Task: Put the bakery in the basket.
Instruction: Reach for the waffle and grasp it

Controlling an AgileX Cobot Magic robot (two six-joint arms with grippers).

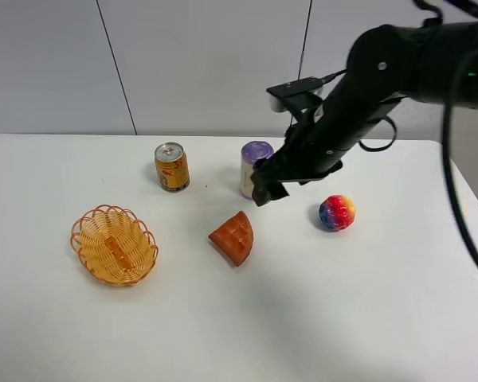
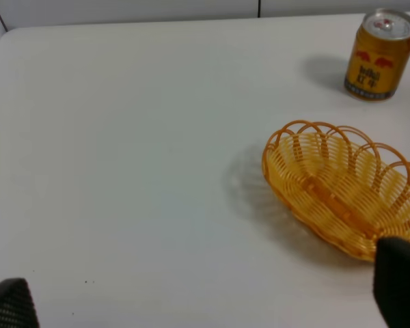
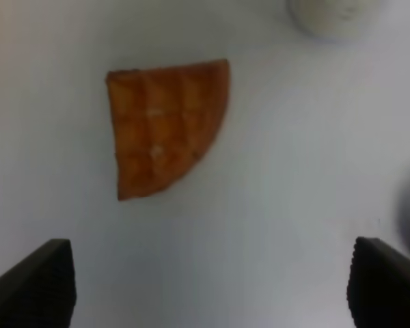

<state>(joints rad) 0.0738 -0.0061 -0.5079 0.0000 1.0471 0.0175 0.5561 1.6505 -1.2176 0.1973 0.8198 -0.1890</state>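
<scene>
The basket (image 1: 114,245) sits empty at the left, the bakery (image 1: 233,237) lies flat on the table (image 1: 342,318) well to its right, and the right gripper (image 1: 267,187) hovers raised just beside it, jaws spread wide — coming down off-centre, a finger could shove the wedge aside instead of straddling it

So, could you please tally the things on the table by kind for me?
Basket: 1
Waffle wedge: 1
Drink can: 1
Purple-topped container: 1
Rainbow ball: 1
Total: 5
</scene>
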